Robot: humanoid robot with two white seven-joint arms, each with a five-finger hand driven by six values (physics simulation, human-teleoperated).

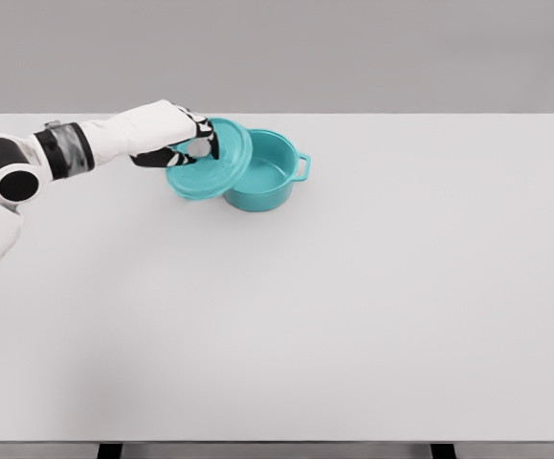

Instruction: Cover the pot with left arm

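Big white table [353, 306], w/ a teal pot [269, 174] sitting near its far left. Left hand [183, 142] is pinching the knob of the lid [211, 163], which is tilting vs. the pot's left rim. It's needing to level & centre the lid before letting go.

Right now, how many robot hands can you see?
1: the white left hand is gripping the round teal lid, tilted against the teal pot. The right hand is out of view.
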